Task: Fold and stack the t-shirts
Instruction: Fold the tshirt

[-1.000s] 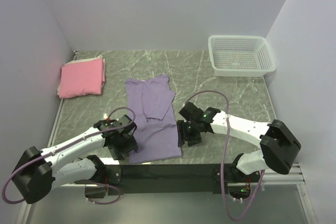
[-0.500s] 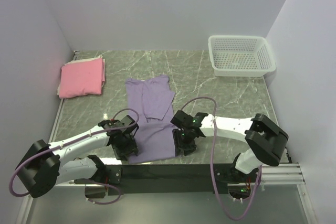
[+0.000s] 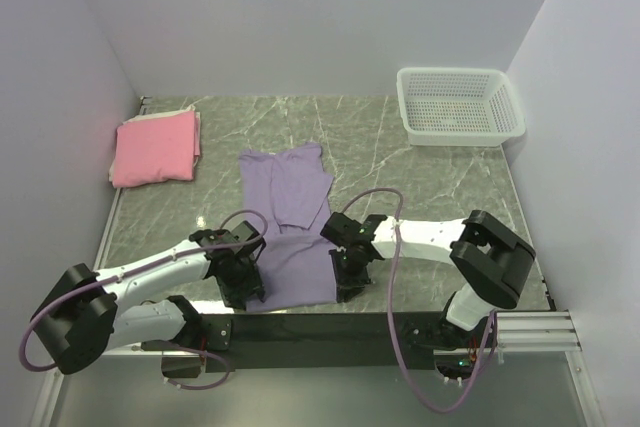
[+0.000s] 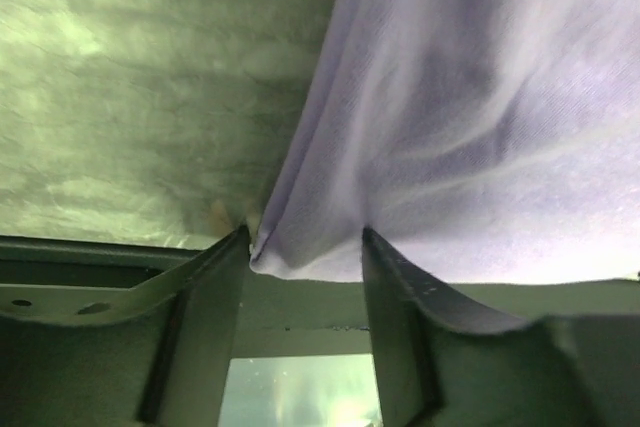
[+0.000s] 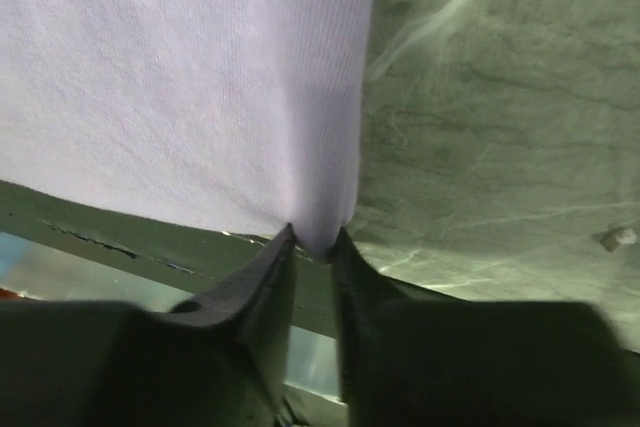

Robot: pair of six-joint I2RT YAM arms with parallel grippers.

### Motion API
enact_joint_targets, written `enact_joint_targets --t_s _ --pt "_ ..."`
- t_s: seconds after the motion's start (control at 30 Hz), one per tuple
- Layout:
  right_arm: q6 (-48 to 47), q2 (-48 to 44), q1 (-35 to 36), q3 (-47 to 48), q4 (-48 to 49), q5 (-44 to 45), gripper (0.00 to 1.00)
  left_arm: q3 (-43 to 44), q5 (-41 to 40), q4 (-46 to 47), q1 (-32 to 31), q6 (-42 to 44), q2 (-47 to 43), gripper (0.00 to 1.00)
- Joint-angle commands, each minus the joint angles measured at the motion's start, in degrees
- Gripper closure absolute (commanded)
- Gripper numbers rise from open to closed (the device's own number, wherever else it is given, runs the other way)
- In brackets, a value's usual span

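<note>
My right gripper [image 5: 312, 243] is clenched on the near right corner of the lavender t-shirt [image 3: 288, 209], which lies spread at the near middle of the table [image 3: 420, 197]. My left gripper [image 4: 305, 247] straddles its near left corner, but does not grip it yet. The folded pink t-shirt [image 3: 153, 147] sits far left.
</note>
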Motion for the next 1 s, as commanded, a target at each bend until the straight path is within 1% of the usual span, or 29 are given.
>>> enact_joint_targets --t_s 0.0,0.03,0.07,0.13,0.17,0.23,0.27,0.3,0.33,0.43,0.53,0.63,0.67,0.73,0.77,0.8,0.9,0.93,0.97 --pt "0.0 1.6 0.6 0.0 0.3 2.6 0.79 -5.2 3.3 4.3 -1.7 -1.2 2.8 0.46" --pt "0.0 1.5 0.6 0.0 0.2 2.8 0.81 -5.2 3.3 4.6 -2.0 -1.2 2.9 0.49" --pt "0.0 1.2 0.6 0.1 0.2 2.9 0.87 -5.2 3.3 4.7 -2.0 -1.2 3.0 0.54" --pt "0.0 1.0 0.5 0.0 0.2 3.3 0.90 -5.1 3.6 5.1 -2.2 -1.1 4.0 0.61" --pt "-0.1 0.7 0.3 -0.2 0.4 3.3 0.94 -5.2 3.7 5.5 -2.2 -1.0 4.4 0.70" --pt "0.0 -0.2 0.2 -0.3 0.1 4.0 0.98 -5.1 3.5 5.6 -2.3 -1.1 5.0 0.80" --pt "0.0 -0.6 0.1 -0.2 -0.4 4.4 1.00 -4.8 3.3 5.1 -2.3 -1.2 5.0 0.91" --pt "-0.1 -1.3 -0.1 -0.1 -0.9 5.0 1.00 -4.5 3.0 4.6 -2.3 -1.2 4.4 0.97" --pt "-0.2 -2.7 -0.1 0.0 -1.3 6.5 1.00 -4.1 2.1 3.7 -2.3 -1.4 3.9 0.99" --pt "-1.2 -6.0 -0.2 0.4 -3.5 7.9 1.00 -1.5 1.3 -0.5 -2.3 -1.8 0.9 0.99" --pt "-3.6 -9.2 -0.2 1.4 -8.0 8.3 1.00 1.2 1.6 -4.8 -2.4 -2.1 -2.9 0.99" --pt "-6.6 -12.8 -0.1 2.9 -14.3 10.5 1.00 3.1 3.5 -7.9 -2.3 -2.0 -7.0 0.99" --pt "-7.2 -13.6 -0.1 3.9 -18.1 12.0 1.00 3.8 3.7 -8.6 -2.4 -2.0 -7.9 0.99" --pt "-8.4 -16.0 -0.1 4.8 -21.2 12.6 1.00 4.6 4.3 -10.7 -2.3 -1.8 -9.9 0.99" --pt "-8.6 -16.8 0.0 5.1 -23.1 12.3 1.00 5.1 4.9 -10.8 -2.4 -1.2 -10.5 0.99" --pt "-8.8 -17.7 0.0 5.0 -23.7 10.6 1.00 5.2 7.5 -10.6 -2.4 0.3 -11.5 0.99" --pt "-9.0 -21.0 0.2 4.0 -24.6 6.2 1.00 5.5 11.5 -9.8 -2.3 2.6 -13.4 0.99" --pt "-9.2 -22.4 0.3 4.0 -25.2 5.4 1.00 5.5 13.8 -9.7 -2.3 3.1 -14.0 0.99" --pt "-9.3 -23.1 0.4 4.0 -26.3 4.9 1.00 6.0 14.6 -10.0 -2.3 3.7 -14.6 0.99"
